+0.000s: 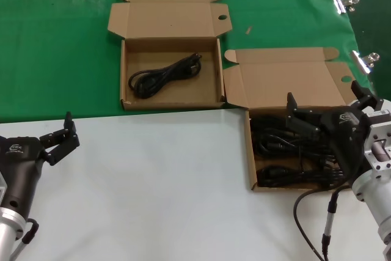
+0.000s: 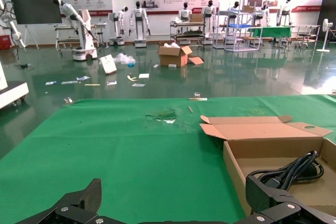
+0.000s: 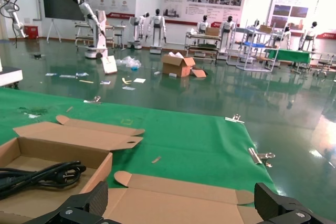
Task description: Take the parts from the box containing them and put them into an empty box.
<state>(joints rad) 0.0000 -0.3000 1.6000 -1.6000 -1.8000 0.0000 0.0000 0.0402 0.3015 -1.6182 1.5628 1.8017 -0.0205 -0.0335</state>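
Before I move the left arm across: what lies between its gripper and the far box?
Head view: only bare white tabletop, then green mat, between the left gripper and the far box.

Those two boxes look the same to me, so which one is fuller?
The box on the robot's right, under the right end effector, holds several black cords. The other box, farther back, holds one cord.

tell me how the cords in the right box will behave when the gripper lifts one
The cords lie as loose, overlapping coils in the box, so one would likely sag and trail floppy loops. Neighbours may snag and drag along. The right gripper, open above them, probably needs a grip around a bundle's middle.
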